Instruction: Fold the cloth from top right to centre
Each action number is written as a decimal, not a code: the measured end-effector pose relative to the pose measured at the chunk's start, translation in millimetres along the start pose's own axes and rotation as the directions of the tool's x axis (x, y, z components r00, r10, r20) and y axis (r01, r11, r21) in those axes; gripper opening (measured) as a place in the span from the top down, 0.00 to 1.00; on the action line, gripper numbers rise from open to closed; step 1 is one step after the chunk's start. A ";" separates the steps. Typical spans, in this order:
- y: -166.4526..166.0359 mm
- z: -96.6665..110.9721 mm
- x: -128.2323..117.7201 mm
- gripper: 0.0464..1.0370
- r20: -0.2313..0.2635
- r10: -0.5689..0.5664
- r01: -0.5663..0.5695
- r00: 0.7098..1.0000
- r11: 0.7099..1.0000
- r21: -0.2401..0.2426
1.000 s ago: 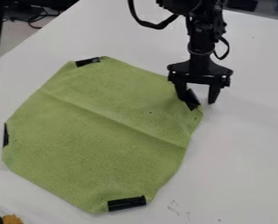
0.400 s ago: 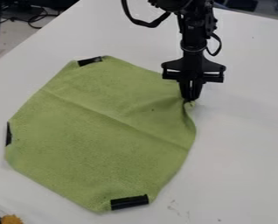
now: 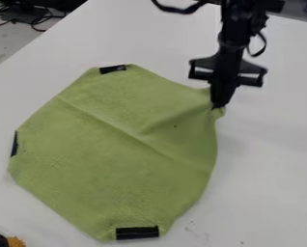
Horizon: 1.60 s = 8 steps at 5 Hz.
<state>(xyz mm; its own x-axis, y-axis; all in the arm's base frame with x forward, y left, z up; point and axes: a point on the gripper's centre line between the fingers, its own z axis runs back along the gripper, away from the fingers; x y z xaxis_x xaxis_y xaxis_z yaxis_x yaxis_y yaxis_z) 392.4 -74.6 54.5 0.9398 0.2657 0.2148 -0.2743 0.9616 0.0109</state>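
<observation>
- The black hand [image 3: 220, 102] is pinched shut on the top right corner of the green cloth [image 3: 111, 159]. A bit of that corner pokes out by its tips.
- I think this is the grab-and-lift step. The cloth by the hand is pulled into a bump, with a wrinkle running from it toward the middle. The fold is not made yet.
- Next, the hand should hold on tight, bring the corner up and over to the middle, lay it down softly and let go. If it drags low, the whole cloth could slide or bunch up.
- The rest of the cloth lies spread out on the white worktop [image 3: 266, 178], near its slanted left edge. A long crease runs across it.
- Black strips, maybe tape, sit at the cloth's other corners: a top strip [image 3: 113, 69], a left strip [image 3: 15, 144] and a bottom strip [image 3: 137, 233].
- The black arm [image 3: 234, 31] comes in over the worktop's far edge.
- Something orange and fuzzy [image 3: 15, 241] sits at the near left.
- Past the worktop's far left side, dark wires [image 3: 36, 20] lie on the gray floor [image 3: 3, 42].
</observation>
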 end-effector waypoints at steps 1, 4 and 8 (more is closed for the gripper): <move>22.4 29.8 -12.2 0.98 0.107 0.111 -0.112 0.988 0.994 -0.002; 101.0 -5.4 -62.5 0.98 0.164 0.384 -0.367 0.909 0.922 -0.123; 139.1 -4.5 -80.5 0.54 0.193 0.341 -0.343 0.920 0.939 -0.026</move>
<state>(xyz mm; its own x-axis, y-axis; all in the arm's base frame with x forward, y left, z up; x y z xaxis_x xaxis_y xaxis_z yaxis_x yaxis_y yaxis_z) 279.5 38.1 34.3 0.7318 0.5592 0.3895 -0.5745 0.8137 -0.0889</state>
